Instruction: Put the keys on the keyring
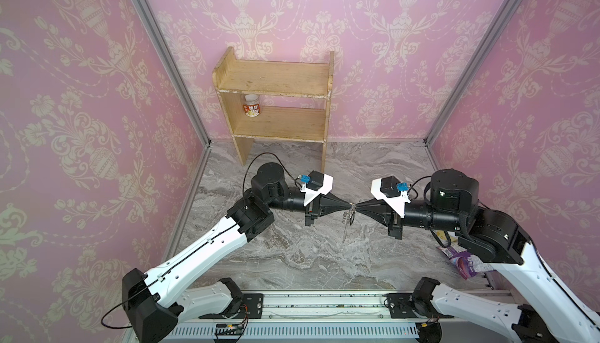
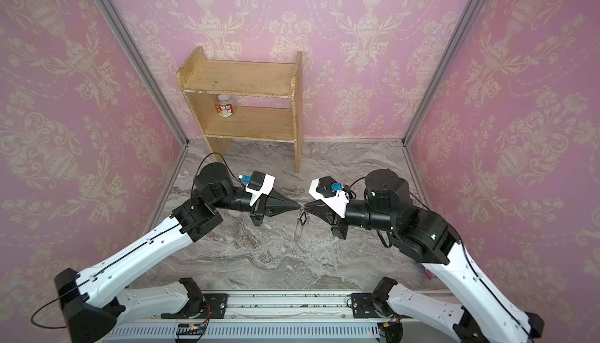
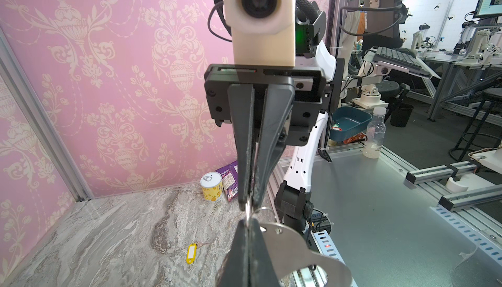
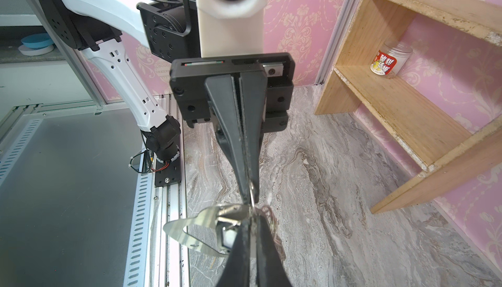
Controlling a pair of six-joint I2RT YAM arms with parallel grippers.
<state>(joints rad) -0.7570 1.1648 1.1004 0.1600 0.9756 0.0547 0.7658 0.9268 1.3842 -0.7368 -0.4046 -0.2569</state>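
Grippers: left gripper (image 1: pixel 348 207), right gripper (image 1: pixel 357 208) tip-to-tip, both clamped on keyring (image 3: pixel 293 247).
Room: open table (image 1: pixel 308 253) beneath.
Left-wrist only: yellow key (image 3: pixel 191 253), on table, right gripper's side.

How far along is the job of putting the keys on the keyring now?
Done: the keyring is held above the table. In hand: the left pincer and right pincer, both shut, meet tip to tip on it, at a split ring. Left: the yellow key lies on the table, not on any ring.
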